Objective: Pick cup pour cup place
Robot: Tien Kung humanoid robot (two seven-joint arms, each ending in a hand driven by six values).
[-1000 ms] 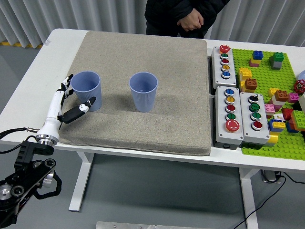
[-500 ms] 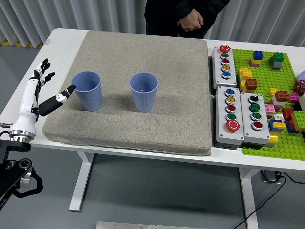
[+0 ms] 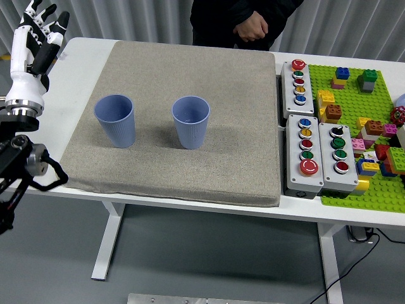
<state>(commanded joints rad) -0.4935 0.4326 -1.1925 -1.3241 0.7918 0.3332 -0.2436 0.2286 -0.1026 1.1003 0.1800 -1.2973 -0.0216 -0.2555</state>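
Two blue plastic cups stand upright on the grey mat (image 3: 190, 57). The left cup (image 3: 115, 120) is near the mat's left edge, and the right cup (image 3: 190, 121) stands a short way to its right. My left hand (image 3: 35, 35) is raised at the picture's upper left, well clear of both cups, with its fingers spread and holding nothing. My right arm does not show.
A person in black stands at the far side with hands clasped (image 3: 252, 26). Grey button boxes (image 3: 314, 152) lie right of the mat. A green baseplate (image 3: 370, 114) with several coloured bricks fills the right end of the white table (image 3: 82, 57).
My left hand has let go of the left cup's side, drawn back to the left and risen to the upper left corner. Both cups stay put.
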